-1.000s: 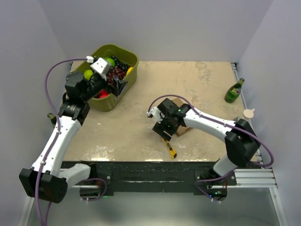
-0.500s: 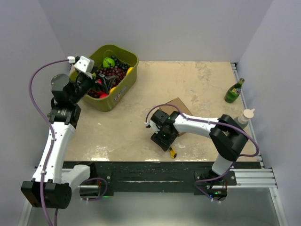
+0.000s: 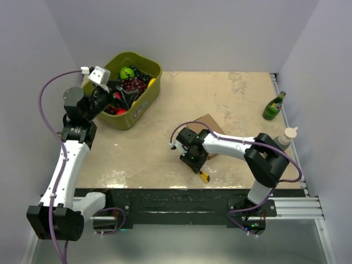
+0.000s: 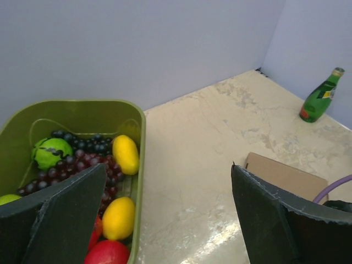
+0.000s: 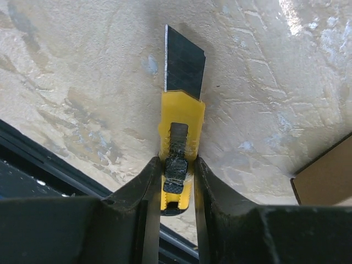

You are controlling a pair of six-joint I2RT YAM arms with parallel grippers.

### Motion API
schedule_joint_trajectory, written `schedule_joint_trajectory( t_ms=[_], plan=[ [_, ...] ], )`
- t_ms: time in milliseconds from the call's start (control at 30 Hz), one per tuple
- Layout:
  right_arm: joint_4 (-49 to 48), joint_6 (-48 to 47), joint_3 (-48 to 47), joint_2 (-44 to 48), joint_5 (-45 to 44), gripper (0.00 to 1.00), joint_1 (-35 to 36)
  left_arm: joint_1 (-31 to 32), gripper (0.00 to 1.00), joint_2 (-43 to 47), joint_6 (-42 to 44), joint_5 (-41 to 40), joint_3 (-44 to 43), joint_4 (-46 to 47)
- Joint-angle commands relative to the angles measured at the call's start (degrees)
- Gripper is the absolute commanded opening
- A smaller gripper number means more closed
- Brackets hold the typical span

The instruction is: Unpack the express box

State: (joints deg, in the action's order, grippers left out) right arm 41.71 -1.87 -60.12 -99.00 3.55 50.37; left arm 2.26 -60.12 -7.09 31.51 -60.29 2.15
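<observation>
Lighting the table (image 3: 236, 104) from overhead in the top view, soft and even, bright without burning out. Throwing only faint, smeared shadows under the right arm (image 3: 231, 144) and beside the green tub (image 3: 144, 104). Glaring in pale streaks along the table's near edge. Bowing straight edges slightly toward the corners. Rendering the utility knife (image 5: 179, 137) crisp in the right wrist view, blade dark, with a grey shadow to its left and a washed-out patch at top right. Leaving the right gripper (image 5: 176, 165) murky and soft at the bottom. Showing the left gripper (image 4: 169, 181) as two near-black underexposed slabs, the fruit (image 4: 126, 154) vivid, a bright sheen on the table between.
</observation>
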Motion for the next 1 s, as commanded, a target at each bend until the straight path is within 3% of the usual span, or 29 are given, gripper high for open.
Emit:
schedule_joint_trajectory(
  t_ms=[0,267,433,567,733,967],
  plan=[
    [0.9,-6.8,-4.5,5.0,-4.3,0.04,0.3,0.5,1.00,-1.1,-9.8,9.3,5.1,8.2],
    [-6.7,-18.9,-6.2,14.2,-10.2,0.01,1.0,8.1,1.00,-5.4,-13.4,20.0,10.5,15.1],
    [-20.2,-33.2,-2.2,19.0,-17.8,0.00,1.2,11.1,1.00,-18.1,-11.1,24.9,1.3,5.6],
    [-29.5,-43.1,0.6,20.7,-23.1,0.00,1.2,12.7,1.00,-24.0,-15.0,26.8,-0.8,8.0],
    [-30.0,-45.7,-1.1,20.0,-23.7,0.00,1.2,14.1,1.00,-27.4,-18.2,30.6,-2.5,12.3],
    [-29.1,-45.0,-2.6,19.1,-23.8,0.00,1.2,16.1,1.00,-29.2,-14.4,30.4,-4.0,7.8]
  ],
)
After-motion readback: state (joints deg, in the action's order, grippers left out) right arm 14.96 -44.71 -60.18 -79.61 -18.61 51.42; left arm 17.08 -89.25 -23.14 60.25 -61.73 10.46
